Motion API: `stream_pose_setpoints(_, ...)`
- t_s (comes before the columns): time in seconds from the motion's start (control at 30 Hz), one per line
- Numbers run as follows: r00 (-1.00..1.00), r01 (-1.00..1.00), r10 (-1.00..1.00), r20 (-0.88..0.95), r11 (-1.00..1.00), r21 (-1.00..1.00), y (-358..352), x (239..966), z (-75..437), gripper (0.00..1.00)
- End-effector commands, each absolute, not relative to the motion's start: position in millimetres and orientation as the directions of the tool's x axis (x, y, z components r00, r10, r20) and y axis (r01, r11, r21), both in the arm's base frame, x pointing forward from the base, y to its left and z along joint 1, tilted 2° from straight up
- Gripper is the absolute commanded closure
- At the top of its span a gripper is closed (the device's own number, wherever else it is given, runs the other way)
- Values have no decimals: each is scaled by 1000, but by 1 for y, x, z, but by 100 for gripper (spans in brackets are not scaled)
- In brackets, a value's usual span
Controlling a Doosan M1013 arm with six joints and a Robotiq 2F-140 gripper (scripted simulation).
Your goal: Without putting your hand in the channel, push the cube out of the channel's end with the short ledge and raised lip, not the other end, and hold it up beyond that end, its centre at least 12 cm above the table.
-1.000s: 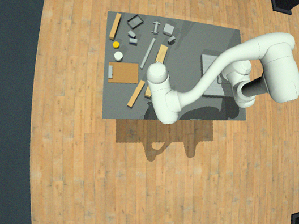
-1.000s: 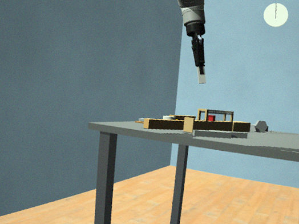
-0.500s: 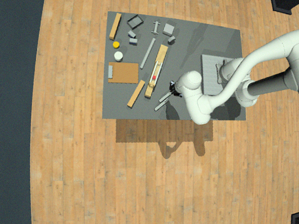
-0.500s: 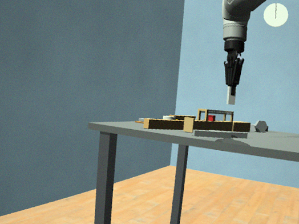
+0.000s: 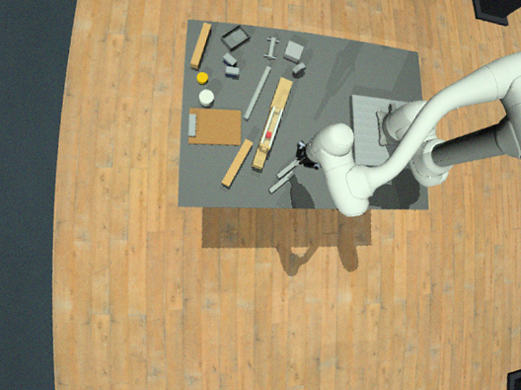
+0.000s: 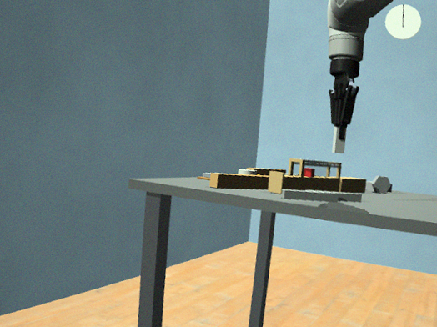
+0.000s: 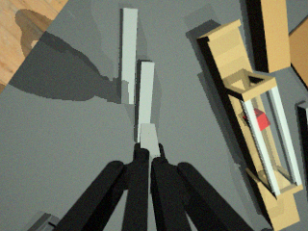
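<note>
The wooden channel (image 5: 271, 124) lies on the grey table with rails over its middle. The red cube (image 5: 267, 135) sits inside it under the rails, and also shows in the side view (image 6: 308, 172) and the wrist view (image 7: 260, 119). The channel has a long wooden stretch at its far end and a short one at its near end (image 5: 258, 160). My gripper (image 6: 337, 144) hangs well above the table, to the right of the channel in the top view (image 5: 300, 154). It is shut, with its pale fingertip pads (image 7: 149, 139) pressed together and nothing between them.
Two short grey bars (image 5: 286, 168) (image 5: 279, 183) lie on the table below the gripper. A long grey bar (image 5: 257, 92), two wooden beams (image 5: 237, 162) (image 5: 200, 45), a brown board (image 5: 215, 125), two round pieces and small grey blocks lie to the left. A grey plate (image 5: 369, 130) lies by the arm's base.
</note>
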State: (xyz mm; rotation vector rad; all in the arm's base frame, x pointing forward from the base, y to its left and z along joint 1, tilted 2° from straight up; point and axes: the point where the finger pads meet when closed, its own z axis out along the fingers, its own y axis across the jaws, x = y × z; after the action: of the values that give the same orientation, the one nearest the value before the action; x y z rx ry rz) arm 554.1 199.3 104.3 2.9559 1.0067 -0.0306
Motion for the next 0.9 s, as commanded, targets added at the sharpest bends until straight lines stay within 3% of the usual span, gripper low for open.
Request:
stream_pose_setpoints(0.0, 792, 610, 610, -24, -792, 11, 199, 554, 104, 100)
stream_pose_setpoints(0.7, 792, 610, 610, -24, -792, 11, 199, 554, 104, 100)
stream_pose_setpoints(0.87, 792, 610, 610, -25, -792, 11, 175, 521, 105, 100)
